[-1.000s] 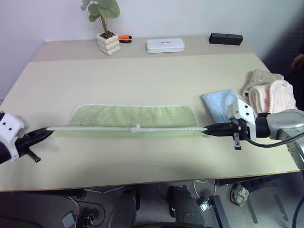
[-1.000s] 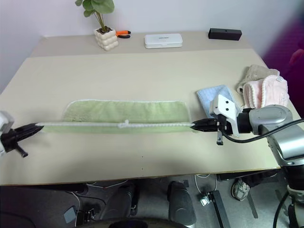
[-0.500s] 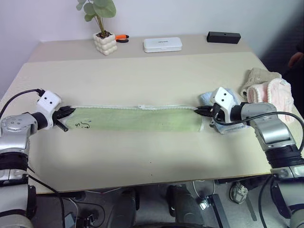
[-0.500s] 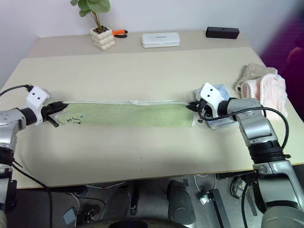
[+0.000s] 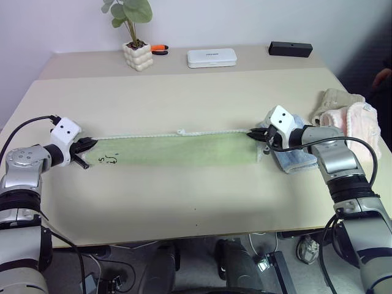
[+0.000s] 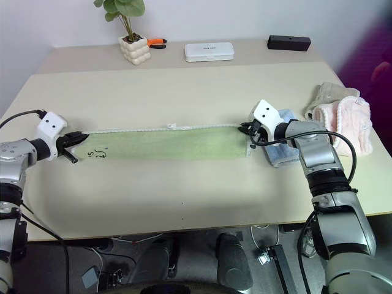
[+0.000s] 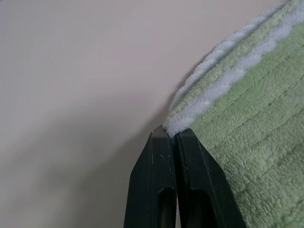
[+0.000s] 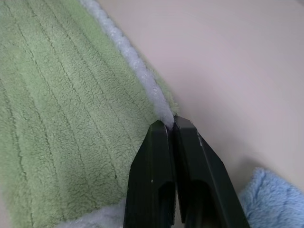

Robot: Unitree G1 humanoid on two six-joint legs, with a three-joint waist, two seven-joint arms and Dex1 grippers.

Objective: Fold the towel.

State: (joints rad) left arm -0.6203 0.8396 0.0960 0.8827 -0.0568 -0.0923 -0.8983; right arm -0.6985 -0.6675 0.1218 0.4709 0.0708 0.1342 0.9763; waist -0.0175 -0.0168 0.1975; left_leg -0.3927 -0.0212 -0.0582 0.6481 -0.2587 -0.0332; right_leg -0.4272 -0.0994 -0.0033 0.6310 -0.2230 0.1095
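Observation:
The light green towel (image 5: pixel 177 150) lies flat across the middle of the table as a long narrow strip, folded lengthwise. Its white edging runs along the far side, with the small loop (image 5: pixel 181 131) at mid-length. The dark logo (image 5: pixel 110 160) faces up near the left end. My left gripper (image 5: pixel 90 144) is at the far left corner, and in the left wrist view its fingertips (image 7: pixel 164 137) are shut on the white edging. At the far right corner, my right gripper (image 5: pixel 252 136) is shut on the edging (image 8: pixel 156 102) in the same way.
A folded light blue towel (image 5: pixel 297 156) lies just right of the right gripper, with pink and beige cloths (image 5: pixel 349 119) beyond it. At the table's far edge stand a potted plant (image 5: pixel 138 55), an orange-handled tool (image 5: pixel 161 48), a white case (image 5: pixel 212 57) and a black box (image 5: pixel 291 49).
Both grippers carried the towel's near edge away from me and laid it on the far edge, folding it in half lengthwise. Over the last half second they barely moved.

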